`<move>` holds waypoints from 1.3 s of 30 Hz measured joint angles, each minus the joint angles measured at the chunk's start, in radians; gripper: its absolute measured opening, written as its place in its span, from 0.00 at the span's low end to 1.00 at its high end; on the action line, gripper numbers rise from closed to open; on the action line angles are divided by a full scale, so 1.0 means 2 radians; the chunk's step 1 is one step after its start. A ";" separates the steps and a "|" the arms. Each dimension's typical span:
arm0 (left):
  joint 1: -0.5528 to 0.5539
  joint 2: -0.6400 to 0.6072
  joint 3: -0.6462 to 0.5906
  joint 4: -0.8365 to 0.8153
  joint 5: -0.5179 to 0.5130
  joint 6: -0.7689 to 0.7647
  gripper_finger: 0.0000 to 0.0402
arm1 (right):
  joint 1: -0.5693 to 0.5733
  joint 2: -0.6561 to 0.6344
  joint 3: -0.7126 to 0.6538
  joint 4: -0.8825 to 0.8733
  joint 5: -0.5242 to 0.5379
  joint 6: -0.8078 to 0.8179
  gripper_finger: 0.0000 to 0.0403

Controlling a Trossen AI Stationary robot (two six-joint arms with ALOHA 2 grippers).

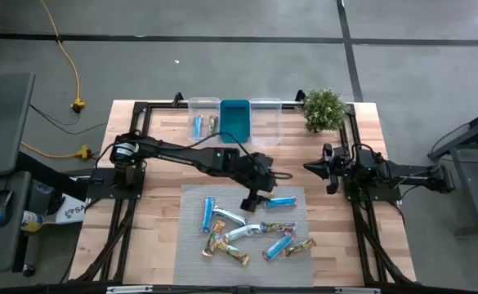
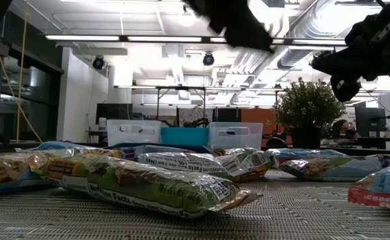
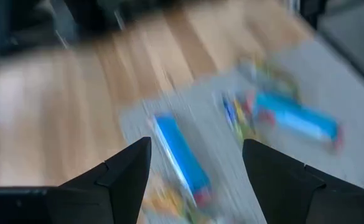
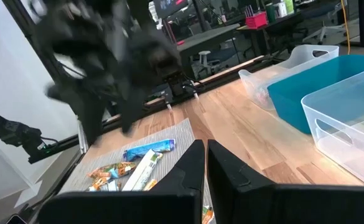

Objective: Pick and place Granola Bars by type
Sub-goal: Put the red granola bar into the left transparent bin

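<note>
Several granola bars lie flat on a grey mat (image 1: 191,245): a blue one (image 1: 281,202) at the mat's far right, another blue one (image 1: 208,214), a white one (image 1: 229,216) and tan-green ones (image 1: 222,247). Two more bars (image 1: 204,125) lie in the left clear bin. My left gripper (image 1: 252,201) hovers open over the mat's far part, above a blue bar (image 3: 182,155), touching nothing. My right gripper (image 4: 205,165) is shut and waits at the table's right side.
Three bins stand in a row at the far edge: clear (image 1: 191,110), teal (image 1: 234,118), clear (image 1: 265,118). A potted plant (image 1: 323,109) stands at the far right. Bare wood lies between the mat and the bins.
</note>
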 joint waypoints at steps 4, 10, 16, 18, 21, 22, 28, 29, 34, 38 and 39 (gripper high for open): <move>-0.003 0.020 0.001 0.022 -0.029 -0.003 0.62 | 0.000 0.001 0.000 0.000 0.000 0.000 0.00; -0.007 0.047 -0.001 0.034 -0.065 0.004 0.62 | 0.000 0.003 0.000 0.000 0.000 0.000 0.00; -0.007 0.062 0.002 0.089 -0.070 0.032 0.62 | 0.000 0.004 0.000 0.000 0.000 0.000 0.00; -0.009 0.068 0.002 0.101 -0.071 0.046 0.62 | 0.000 0.004 0.000 0.000 0.000 0.000 0.00; -0.010 0.076 0.003 0.103 -0.085 0.063 0.62 | 0.000 0.004 0.000 0.000 0.000 0.000 0.00; -0.010 0.080 0.007 0.105 -0.089 0.068 0.62 | 0.000 0.004 0.000 0.000 0.000 0.000 0.00; -0.010 0.101 0.023 0.096 -0.095 0.064 0.62 | 0.000 0.004 0.000 0.000 0.000 0.000 0.00; -0.010 0.102 0.024 0.089 -0.096 0.061 0.62 | 0.000 0.004 0.000 0.000 0.000 0.000 0.00; -0.010 0.126 0.042 0.093 -0.100 0.026 0.62 | 0.000 0.004 0.000 0.000 0.000 0.000 0.00; -0.010 0.137 0.047 0.092 -0.112 -0.033 0.62 | 0.000 0.004 0.000 0.000 0.000 0.000 0.00; -0.010 0.138 0.047 0.091 -0.112 -0.048 0.62 | 0.000 0.004 0.000 0.000 0.000 0.000 0.00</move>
